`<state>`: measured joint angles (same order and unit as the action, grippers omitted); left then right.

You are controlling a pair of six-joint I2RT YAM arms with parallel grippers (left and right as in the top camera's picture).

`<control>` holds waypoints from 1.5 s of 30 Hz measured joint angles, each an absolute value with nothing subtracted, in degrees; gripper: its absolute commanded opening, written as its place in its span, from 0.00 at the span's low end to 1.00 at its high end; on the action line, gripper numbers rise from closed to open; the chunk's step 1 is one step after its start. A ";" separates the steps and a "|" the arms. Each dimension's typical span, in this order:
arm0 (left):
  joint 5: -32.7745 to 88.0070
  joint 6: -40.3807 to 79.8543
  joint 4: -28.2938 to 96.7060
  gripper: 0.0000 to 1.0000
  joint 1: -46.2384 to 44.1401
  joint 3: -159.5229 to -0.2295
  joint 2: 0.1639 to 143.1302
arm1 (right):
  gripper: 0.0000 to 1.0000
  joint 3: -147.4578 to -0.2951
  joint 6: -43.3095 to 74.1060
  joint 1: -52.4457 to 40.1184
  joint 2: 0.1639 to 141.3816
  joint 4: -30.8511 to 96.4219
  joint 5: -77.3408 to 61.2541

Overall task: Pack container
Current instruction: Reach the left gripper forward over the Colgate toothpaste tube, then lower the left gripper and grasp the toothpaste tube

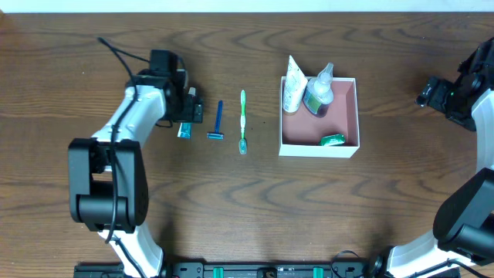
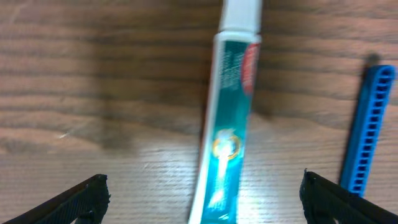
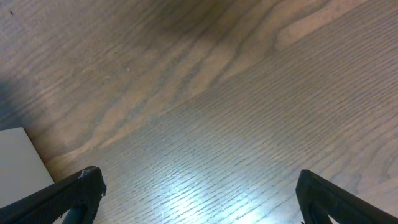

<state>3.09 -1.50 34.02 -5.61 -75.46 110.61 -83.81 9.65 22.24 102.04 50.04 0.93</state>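
The container sits right of centre, toward the far edge; thin walls, light, likely slides if nudged. Left gripper open, straddling the tube: soft, grip mid-body. Right gripper open, empty.

Toothpaste tube, under left gripper: teal, red patch, white cap. Razor beside it: blue, ribbed. Container: white walls, pink inside. Table: brown woodgrain.

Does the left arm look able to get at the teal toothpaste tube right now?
Likely yes. The left gripper hovers right above the toothpaste tube, jaws open wide to either side of it. Nothing lies on the tube, and the blue razor sits apart on one side.
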 measured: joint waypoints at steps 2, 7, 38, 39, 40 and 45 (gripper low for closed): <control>2.52 -1.50 33.78 0.98 -6.72 -75.46 110.61 | 0.99 -83.81 9.65 22.24 102.04 50.04 0.95; 1.67 -1.06 33.30 0.98 -7.05 -75.46 110.61 | 0.99 -83.81 9.65 22.24 102.04 50.04 0.93; 1.28 0.21 30.55 0.98 -6.52 -75.53 115.77 | 0.99 -83.81 9.65 22.24 102.04 50.04 0.93; 1.28 0.43 30.57 0.98 -6.52 -75.53 115.77 | 0.99 -83.81 9.65 22.24 102.04 50.04 0.93; 1.30 0.93 30.61 0.98 -6.52 -75.53 115.77 | 0.99 -83.81 9.65 22.24 102.04 50.04 0.93; 1.34 3.18 30.81 0.98 -6.52 -75.50 115.77 | 0.99 -83.81 9.65 22.24 102.04 50.04 0.93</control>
<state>1.34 3.18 30.81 -6.52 -75.50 115.77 -83.81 9.65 22.24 102.04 50.04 0.93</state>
